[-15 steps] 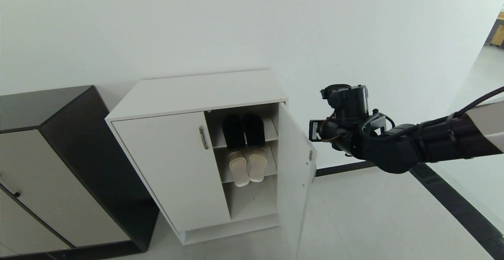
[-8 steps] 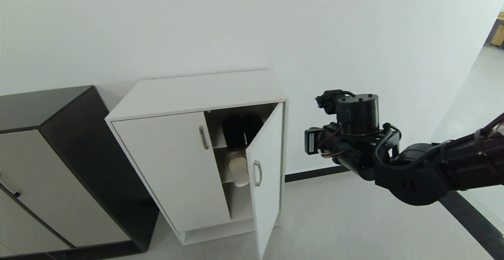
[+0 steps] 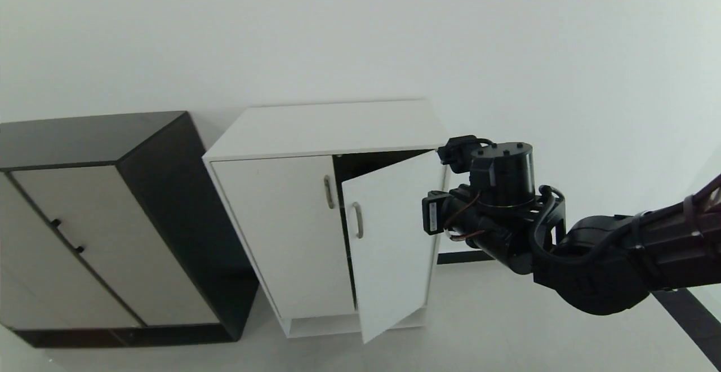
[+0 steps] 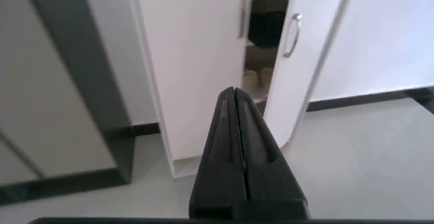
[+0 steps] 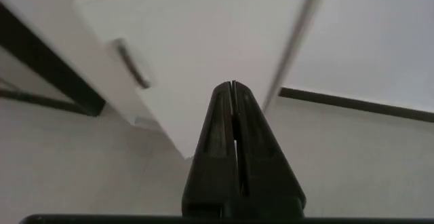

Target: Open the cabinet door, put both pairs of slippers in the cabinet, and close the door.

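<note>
Slippers inside cabinet, second cabinet left

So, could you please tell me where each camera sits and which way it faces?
Head view: on the head, facing forward and down at the white cabinet; right arm at right.
Left wrist view: on the left wrist, facing the cabinet front past the left gripper, jaws shut.
Right wrist view: on the right wrist, facing the door closely past the right gripper, jaws shut.
Shared: all show the door handle.

You're in a plain hallway-like room: white wall, pale floor, dark skirting, white cabinet beside a black cabinet.
</note>
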`<state>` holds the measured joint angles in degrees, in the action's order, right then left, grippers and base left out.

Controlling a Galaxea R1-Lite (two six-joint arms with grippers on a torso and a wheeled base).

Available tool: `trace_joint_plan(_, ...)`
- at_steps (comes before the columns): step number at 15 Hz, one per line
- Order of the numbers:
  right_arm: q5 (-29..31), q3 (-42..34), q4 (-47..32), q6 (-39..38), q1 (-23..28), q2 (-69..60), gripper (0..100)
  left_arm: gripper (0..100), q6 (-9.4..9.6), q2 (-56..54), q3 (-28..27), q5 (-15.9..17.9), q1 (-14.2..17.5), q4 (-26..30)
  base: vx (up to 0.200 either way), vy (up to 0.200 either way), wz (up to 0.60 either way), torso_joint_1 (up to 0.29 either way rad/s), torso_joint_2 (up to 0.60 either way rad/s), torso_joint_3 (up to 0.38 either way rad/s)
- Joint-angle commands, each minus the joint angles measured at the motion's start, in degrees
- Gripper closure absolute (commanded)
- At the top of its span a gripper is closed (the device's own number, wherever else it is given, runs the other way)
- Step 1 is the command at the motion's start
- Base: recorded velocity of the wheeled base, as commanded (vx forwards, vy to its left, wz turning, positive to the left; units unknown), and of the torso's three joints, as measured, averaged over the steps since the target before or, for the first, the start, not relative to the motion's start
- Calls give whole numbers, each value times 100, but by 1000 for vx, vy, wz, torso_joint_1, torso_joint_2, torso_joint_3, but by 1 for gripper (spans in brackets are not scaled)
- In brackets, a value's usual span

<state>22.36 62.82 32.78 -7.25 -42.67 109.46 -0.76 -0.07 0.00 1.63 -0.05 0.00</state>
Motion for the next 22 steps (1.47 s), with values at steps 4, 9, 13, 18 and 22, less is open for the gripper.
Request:
trace_joint_plan(4,-575,-340,238,-4,-14,-4,100,100,5,7,0,-5,5,0,0,0,0,0,0,0)
trace_joint_plan(9,-830,-543,484,13,-5,32,100,100,14,7,0,4,5,0,120,0,0,-1,0,0)
trace_joint_plan(13,-830,-578,475,22,-14,67,100,100,14,7,0,4,5,0,200,0,0,5,2,1)
trace_joint_plan(18,-856,-701,475,57,-128,119,100,100,5,7,0,4,5,0,200,0,0,1,0,0)
trace_joint_plan(22,-1199,-824,484,57,-154,146,100,100,-4,7,0,4,5,0,0,0,0,0,0,0)
